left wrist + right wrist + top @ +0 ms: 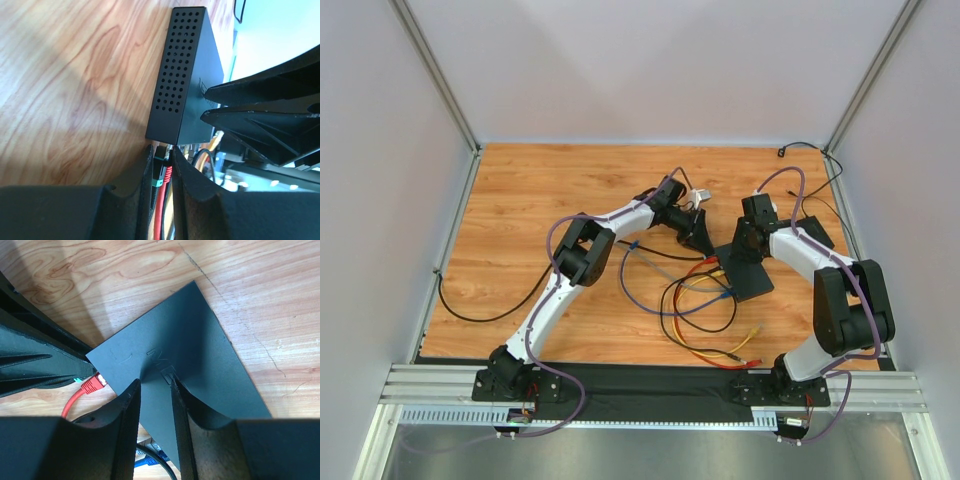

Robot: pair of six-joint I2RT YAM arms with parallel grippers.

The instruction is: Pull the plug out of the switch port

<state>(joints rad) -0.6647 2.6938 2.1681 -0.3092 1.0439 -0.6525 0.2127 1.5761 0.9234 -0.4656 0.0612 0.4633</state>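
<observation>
The switch (748,275) is a flat black box right of centre; its perforated side shows in the left wrist view (182,75). My left gripper (704,240) (162,151) is at the box's left edge, shut on a black plug with a teal band (159,167) that sits in a port. A red cable's boot (168,176) lies between the fingers too. My right gripper (746,250) (154,384) rests its tips on the box's flat top (200,350), fingers a little apart with nothing between them. A red plug (93,384) sits in the box's edge.
Loose red, yellow, blue and black cables (700,315) loop on the wooden table in front of the switch. A blue plug (145,461) is in the box's left edge. A black brick (817,232) lies right of my right gripper. White walls close in three sides.
</observation>
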